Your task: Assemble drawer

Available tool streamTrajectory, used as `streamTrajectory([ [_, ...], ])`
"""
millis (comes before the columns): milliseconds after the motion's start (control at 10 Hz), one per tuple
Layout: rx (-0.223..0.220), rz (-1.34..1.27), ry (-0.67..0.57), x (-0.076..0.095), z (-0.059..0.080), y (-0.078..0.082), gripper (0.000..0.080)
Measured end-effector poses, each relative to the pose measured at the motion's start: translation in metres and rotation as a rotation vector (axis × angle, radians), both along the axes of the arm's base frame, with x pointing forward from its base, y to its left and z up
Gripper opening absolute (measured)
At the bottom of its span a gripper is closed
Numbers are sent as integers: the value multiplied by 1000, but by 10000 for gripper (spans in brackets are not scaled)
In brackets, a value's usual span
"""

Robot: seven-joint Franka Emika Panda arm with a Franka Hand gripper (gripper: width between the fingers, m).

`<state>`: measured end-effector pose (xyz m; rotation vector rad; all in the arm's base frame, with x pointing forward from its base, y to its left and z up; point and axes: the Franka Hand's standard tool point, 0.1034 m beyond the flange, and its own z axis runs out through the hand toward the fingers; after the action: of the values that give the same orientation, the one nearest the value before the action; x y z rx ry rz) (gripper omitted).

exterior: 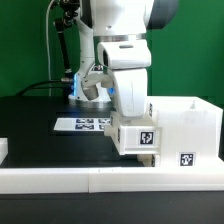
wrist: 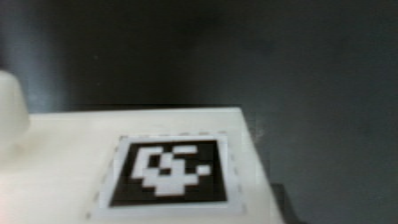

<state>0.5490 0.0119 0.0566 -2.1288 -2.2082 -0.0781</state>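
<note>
My gripper (exterior: 131, 116) reaches down from the white arm and is shut on a small white tray (exterior: 136, 136) with a black-and-white tag on its front. The tray hangs just above the table, against the exterior view's left side of the tall white open box (exterior: 186, 128), which carries its own tag (exterior: 187, 158). In the wrist view the tray's white face and tag (wrist: 169, 170) fill most of the frame's lower half very close up and blurred. My fingertips are hidden in both views. The second tray is not clearly in view.
A long low white rail (exterior: 80, 178) runs along the table's front edge. The marker board (exterior: 84, 124) lies flat behind the tray, toward the exterior view's left. A white part (exterior: 3, 150) shows at the far left edge. A blue-lit fixture (exterior: 88, 92) stands at the back.
</note>
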Motion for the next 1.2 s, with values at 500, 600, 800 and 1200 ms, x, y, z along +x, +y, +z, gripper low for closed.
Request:
streamTrajectory([
  [500, 0, -1, 1, 0, -1, -1, 362],
  [600, 0, -1, 2, 0, -1, -1, 362],
  [800, 0, -4, 3, -1, -1, -4, 626],
  [1200, -21, -23, 1, 8, 38, 4, 649],
])
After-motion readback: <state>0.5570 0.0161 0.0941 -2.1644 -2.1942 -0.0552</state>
